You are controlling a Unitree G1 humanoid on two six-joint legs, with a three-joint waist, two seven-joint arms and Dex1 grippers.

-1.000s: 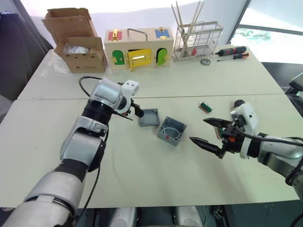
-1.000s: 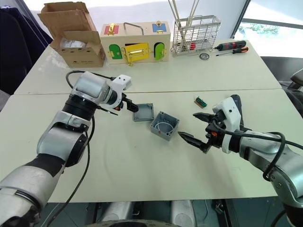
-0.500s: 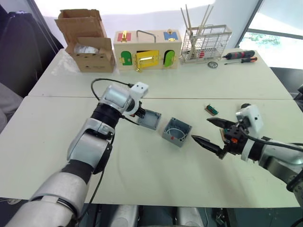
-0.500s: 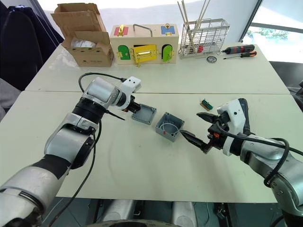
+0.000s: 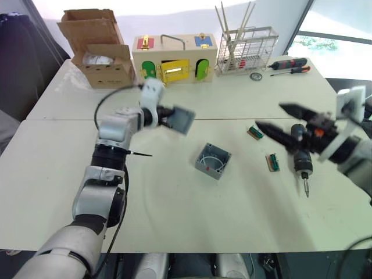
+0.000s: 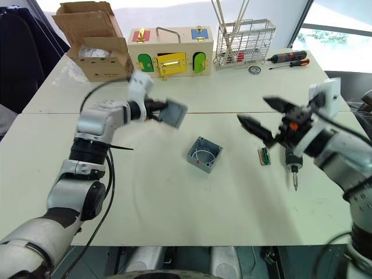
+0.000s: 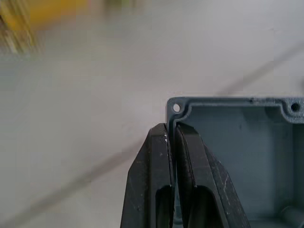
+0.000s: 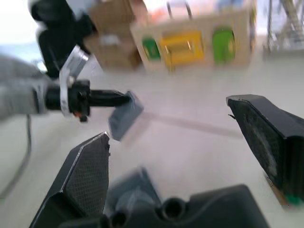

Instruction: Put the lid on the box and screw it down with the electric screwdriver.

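My left gripper (image 5: 165, 116) is shut on the rim of the lid (image 5: 181, 120), a flat grey square cover, and holds it tilted above the table. The left wrist view shows both fingers (image 7: 161, 156) pinching the lid's (image 7: 237, 137) edge. The box (image 5: 213, 161), deep, grey and open-topped, sits on the table right of and nearer than the lid. My right gripper (image 5: 268, 115) hangs open and empty to the right of the box. Below it, the black electric screwdriver (image 5: 301, 161) lies on the table with its bit pointing toward the near edge.
Two small green parts (image 5: 253, 132) (image 5: 272, 163) lie between the box and the screwdriver. Along the back stand a cardboard box (image 5: 96, 49), a wooden box with coloured doors (image 5: 174, 58), a wire rack (image 5: 247, 49) and hand screwdrivers (image 5: 288, 64).
My left gripper has shut on the lid and lifted it off the table. The right arm has pulled back to the right and upward, uncovering the electric screwdriver.
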